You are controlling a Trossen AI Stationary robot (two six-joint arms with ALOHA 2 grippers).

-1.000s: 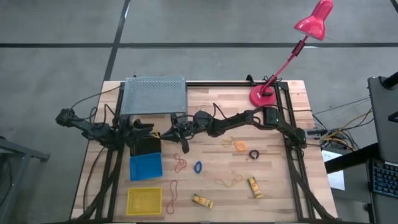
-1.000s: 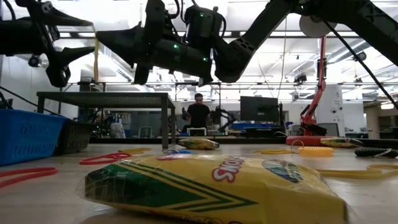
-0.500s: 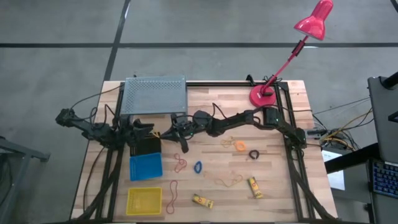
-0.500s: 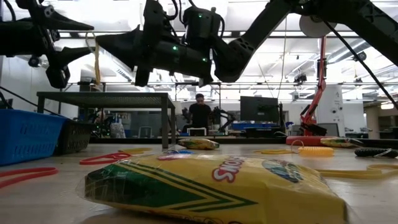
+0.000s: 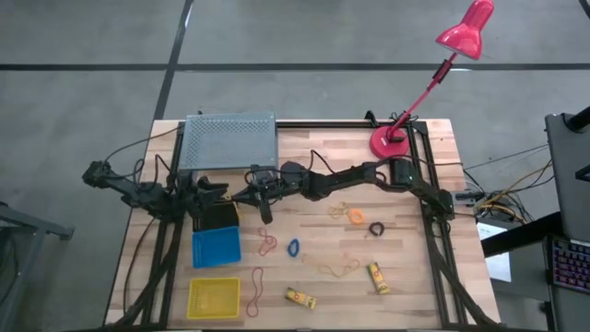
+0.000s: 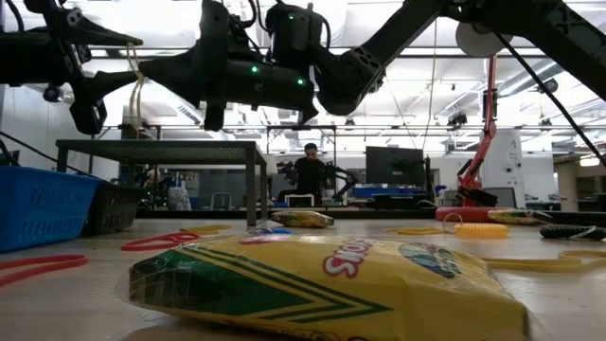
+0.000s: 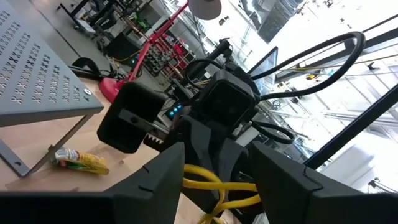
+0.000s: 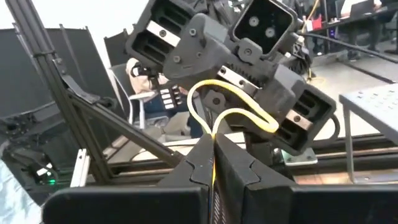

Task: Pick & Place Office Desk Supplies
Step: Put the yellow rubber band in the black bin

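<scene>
Two black jointed arms
Blocky matte housings, looping dark cables; small green lights glow on the right arm's (image 6: 284,66) wrist unit.

Surface: pale wooden slatted tabletop (image 5: 313,148) in black frame.
Bins: black (image 5: 215,216), blue (image 5: 216,247), yellow (image 5: 213,298) square mesh.
Riser: grey perforated metal stand (image 5: 229,141).
Lamp: pink base (image 5: 390,143).
Supplies: red rubber-band loop (image 5: 255,289), blue ring (image 5: 293,247), yellow crayon packets (image 5: 300,298).
</scene>
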